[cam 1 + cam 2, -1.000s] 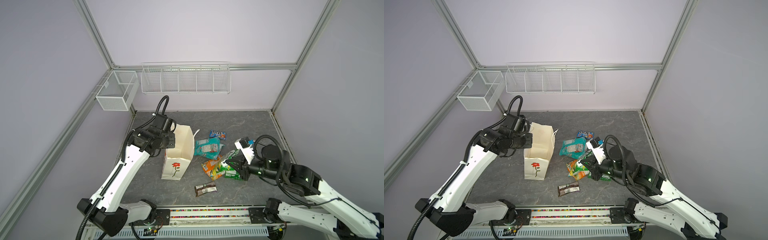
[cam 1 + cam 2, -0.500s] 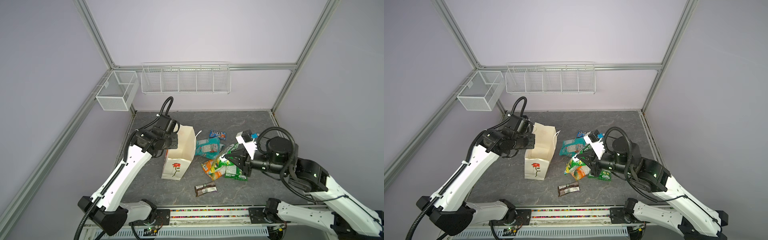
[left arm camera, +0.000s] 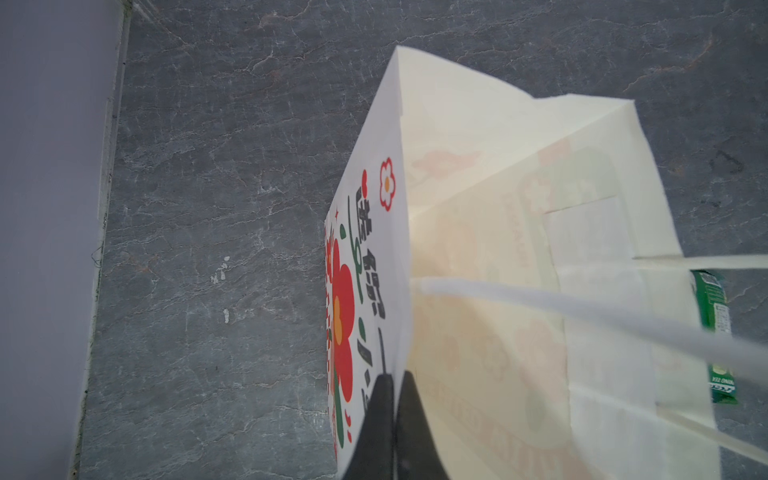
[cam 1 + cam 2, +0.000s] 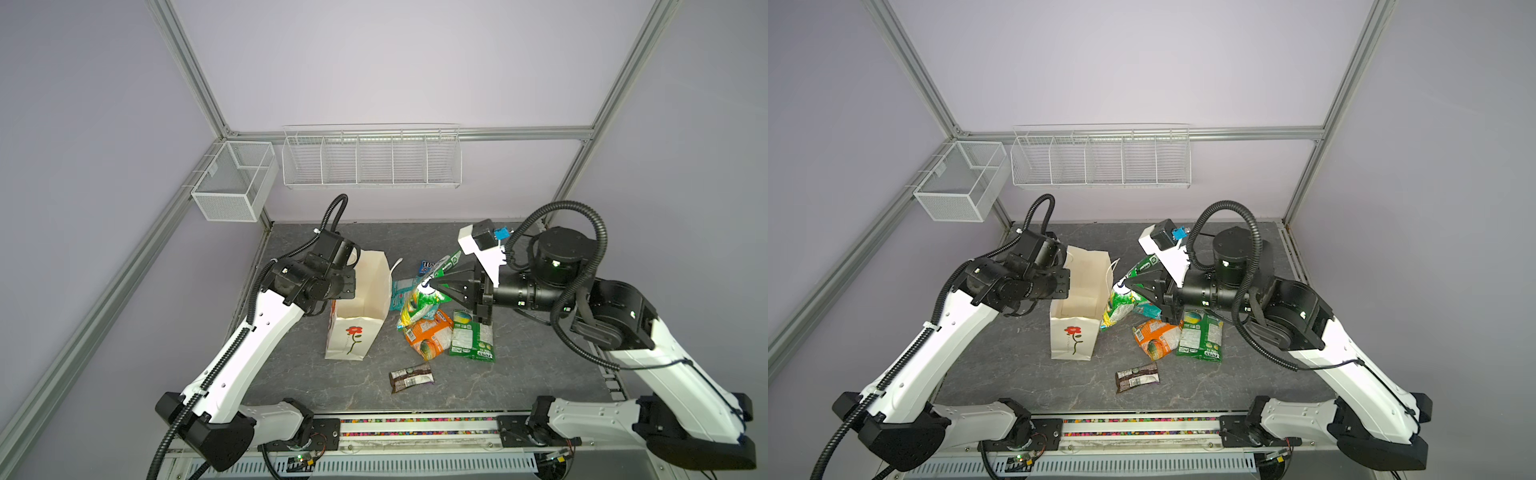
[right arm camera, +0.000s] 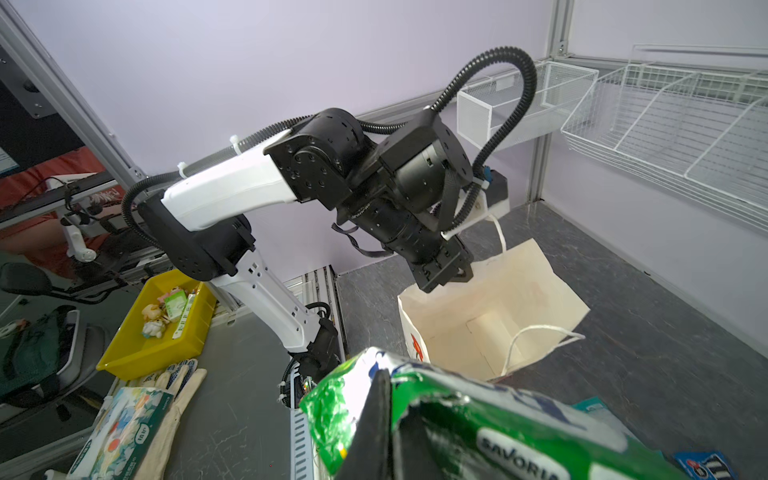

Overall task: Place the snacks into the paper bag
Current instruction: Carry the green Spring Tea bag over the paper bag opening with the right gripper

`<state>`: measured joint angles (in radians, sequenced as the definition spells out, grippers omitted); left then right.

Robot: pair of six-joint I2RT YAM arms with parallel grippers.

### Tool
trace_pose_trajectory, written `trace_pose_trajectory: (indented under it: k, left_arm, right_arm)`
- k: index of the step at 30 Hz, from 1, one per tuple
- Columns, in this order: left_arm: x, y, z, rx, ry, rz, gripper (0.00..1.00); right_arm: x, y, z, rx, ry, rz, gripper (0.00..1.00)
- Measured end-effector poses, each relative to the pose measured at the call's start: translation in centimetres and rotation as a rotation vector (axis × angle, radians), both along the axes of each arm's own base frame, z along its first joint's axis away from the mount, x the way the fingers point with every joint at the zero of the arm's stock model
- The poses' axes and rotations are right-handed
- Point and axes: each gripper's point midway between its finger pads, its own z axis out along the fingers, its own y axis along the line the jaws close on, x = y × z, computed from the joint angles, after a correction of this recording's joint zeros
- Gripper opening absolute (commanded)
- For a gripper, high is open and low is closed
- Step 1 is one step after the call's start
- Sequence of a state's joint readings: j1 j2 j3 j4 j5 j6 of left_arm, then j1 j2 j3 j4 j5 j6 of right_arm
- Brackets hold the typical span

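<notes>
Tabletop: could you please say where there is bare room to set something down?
Bare: the tabletop left of the paper bag, and the front strip either side of the dark-brown bar. Crowded: right of it, around the orange bag and green bag.

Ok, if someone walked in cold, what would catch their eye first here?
Probably the right claw at mid-scene, shut on a crinkly yellow-green snack bag that dangles just beside the open white paper bag. Next, the left claw pinching that bag's left rim. Then the orange bag, green bag and dark-brown bar lying loose on the grey table to its right.
</notes>
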<state>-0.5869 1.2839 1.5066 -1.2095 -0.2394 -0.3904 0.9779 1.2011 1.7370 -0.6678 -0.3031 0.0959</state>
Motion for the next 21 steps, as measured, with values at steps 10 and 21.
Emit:
trace_pose_trajectory:
  k: [10, 21]
  left_arm:
    - [-0.4, 0.1, 0.3, -0.007, -0.004, -0.005, 0.0]
    - [-1.1, 0.2, 1.0, -0.033, -0.016, -0.012, 0.0]
  right_arm:
    - [1.0, 4.6, 2.3, 0.001, -0.086, 0.127, 0.06]
    - [5.6, 7.7, -6.1, -0.159, -0.043, 0.085, 0.06]
